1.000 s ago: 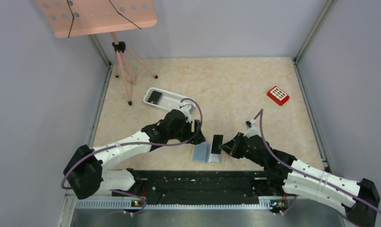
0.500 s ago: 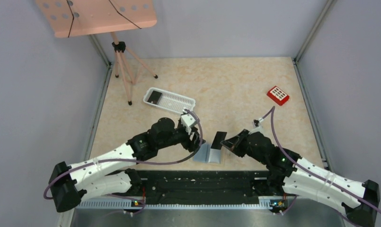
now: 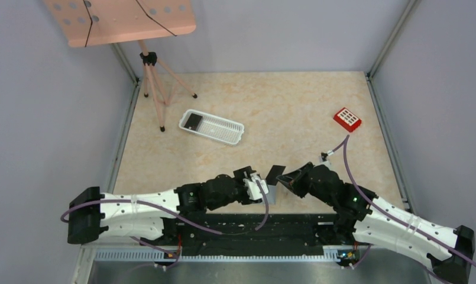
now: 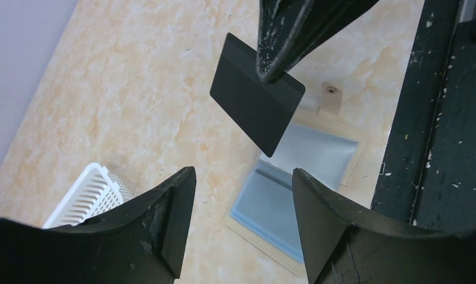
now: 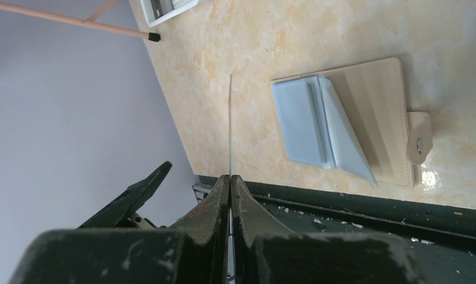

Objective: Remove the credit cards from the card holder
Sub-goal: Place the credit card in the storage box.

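One black card [image 4: 256, 112] clamped edge-on between shut fingers of right gripper [image 5: 230, 177], held above table. Left gripper [image 4: 242, 174] spread apart, empty. Card holder [image 5: 342, 124] open on table, centre-right of right wrist view, one leaf seemingly raised.

We get bright, even, diffuse light in every view, and shadows stay soft and faint. At the bottom of both wrist views the near fingers [image 4: 158, 225] look slightly out of focus. The table [image 5: 342, 35] shows a pale sheen at the lower right of the right wrist view.
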Robot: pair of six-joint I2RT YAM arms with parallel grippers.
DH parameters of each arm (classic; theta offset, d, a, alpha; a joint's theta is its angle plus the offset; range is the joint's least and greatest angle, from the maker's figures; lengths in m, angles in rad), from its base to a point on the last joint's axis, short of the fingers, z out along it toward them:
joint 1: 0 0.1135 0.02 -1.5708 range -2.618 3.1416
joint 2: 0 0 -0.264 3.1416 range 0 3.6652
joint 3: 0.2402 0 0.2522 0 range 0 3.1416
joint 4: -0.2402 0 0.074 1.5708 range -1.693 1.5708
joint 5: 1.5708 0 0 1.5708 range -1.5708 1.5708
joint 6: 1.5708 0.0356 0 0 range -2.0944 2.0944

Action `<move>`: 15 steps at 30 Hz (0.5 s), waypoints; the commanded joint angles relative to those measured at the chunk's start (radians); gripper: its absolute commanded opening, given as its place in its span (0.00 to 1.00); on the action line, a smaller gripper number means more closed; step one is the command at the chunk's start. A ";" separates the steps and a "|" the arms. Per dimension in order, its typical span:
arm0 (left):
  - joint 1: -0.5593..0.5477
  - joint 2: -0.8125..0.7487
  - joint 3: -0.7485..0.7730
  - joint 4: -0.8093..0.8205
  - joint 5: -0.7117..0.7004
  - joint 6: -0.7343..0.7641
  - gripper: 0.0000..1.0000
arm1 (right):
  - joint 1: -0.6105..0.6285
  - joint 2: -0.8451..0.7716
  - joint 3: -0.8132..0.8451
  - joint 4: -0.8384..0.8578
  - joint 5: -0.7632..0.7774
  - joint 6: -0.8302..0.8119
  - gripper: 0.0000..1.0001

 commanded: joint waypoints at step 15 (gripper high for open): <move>-0.074 0.212 0.085 0.166 -0.116 0.062 0.33 | -0.009 -0.008 0.009 0.074 -0.061 0.019 0.00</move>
